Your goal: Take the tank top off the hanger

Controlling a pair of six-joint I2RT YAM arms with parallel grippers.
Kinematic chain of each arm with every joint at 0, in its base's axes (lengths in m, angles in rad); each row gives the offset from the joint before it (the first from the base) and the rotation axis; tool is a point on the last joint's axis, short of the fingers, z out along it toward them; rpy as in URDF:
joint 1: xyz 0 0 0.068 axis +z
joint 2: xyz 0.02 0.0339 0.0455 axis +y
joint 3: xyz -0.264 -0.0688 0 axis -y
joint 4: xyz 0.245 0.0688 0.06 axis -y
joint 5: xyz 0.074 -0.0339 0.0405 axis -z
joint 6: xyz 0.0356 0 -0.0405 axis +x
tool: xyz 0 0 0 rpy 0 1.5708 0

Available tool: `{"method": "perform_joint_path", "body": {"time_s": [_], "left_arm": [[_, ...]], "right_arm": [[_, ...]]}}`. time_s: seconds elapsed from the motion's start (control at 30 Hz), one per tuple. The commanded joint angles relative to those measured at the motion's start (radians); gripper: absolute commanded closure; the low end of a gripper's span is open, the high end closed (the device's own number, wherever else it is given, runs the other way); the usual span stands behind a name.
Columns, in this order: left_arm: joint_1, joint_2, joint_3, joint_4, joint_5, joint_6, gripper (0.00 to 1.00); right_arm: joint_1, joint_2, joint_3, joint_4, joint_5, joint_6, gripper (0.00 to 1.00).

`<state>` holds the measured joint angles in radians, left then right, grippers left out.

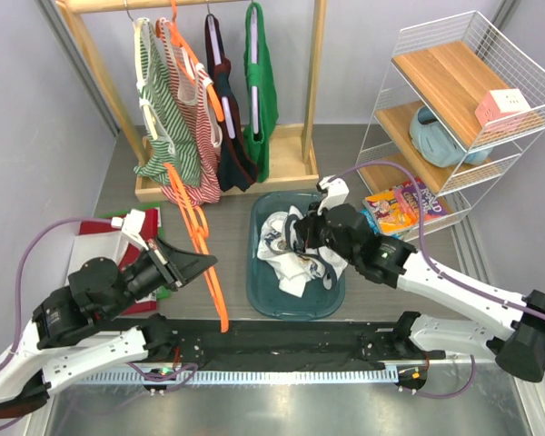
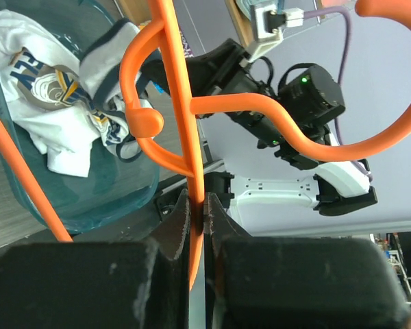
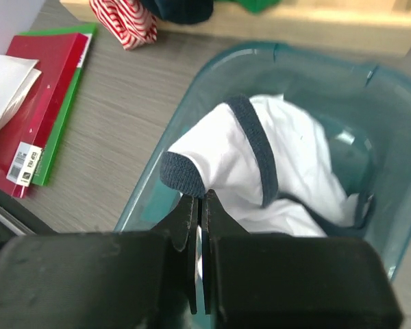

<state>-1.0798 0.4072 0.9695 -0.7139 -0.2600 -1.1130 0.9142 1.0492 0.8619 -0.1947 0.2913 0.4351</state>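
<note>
Clamped left jaws on the hanger point(image 2: 181, 103), bare; pinched right jaws on the tank top point(image 3: 288, 157) in the teal bin point(image 1: 259, 291). Risked perhaps hauling cloth out if raised unreleased.

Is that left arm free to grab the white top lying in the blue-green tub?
Probably not yet. The left gripper is shut on the orange hanger, so its fingers are occupied, and the right gripper pinches the tank top in the teal bin.
</note>
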Motion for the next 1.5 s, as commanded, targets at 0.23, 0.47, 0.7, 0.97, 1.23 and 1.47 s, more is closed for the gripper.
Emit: {"method": "perform_joint_path", "body": {"time_s": [0.23, 0.47, 0.7, 0.97, 1.23, 1.47], "left_arm": [[0.000, -0.060, -0.101, 0.194, -0.024, -0.134, 1.00], [0.000, -0.053, -0.127, 0.203, -0.038, -0.136, 1.00], [0.000, -0.033, -0.129, 0.159, -0.059, -0.113, 1.00], [0.000, -0.021, -0.137, 0.183, -0.059, -0.116, 1.00], [0.000, -0.016, -0.190, 0.283, 0.007, -0.166, 1.00], [0.000, -0.013, -0.212, 0.340, 0.027, -0.183, 1.00]], "right_arm": [[-0.001, 0.251, 0.000, -0.103, 0.046, 0.229, 0.81], [0.057, 0.282, 0.101, -0.327, 0.169, 0.143, 0.25], [0.242, 0.126, 0.209, -0.471, 0.224, 0.134, 0.03], [0.371, -0.062, 0.178, -0.198, -0.265, 0.091, 0.10], [0.373, -0.062, 0.068, 0.219, -0.534, 0.195, 0.32], [0.374, 0.047, 0.097, 0.307, -0.595, 0.238, 0.46]]}}
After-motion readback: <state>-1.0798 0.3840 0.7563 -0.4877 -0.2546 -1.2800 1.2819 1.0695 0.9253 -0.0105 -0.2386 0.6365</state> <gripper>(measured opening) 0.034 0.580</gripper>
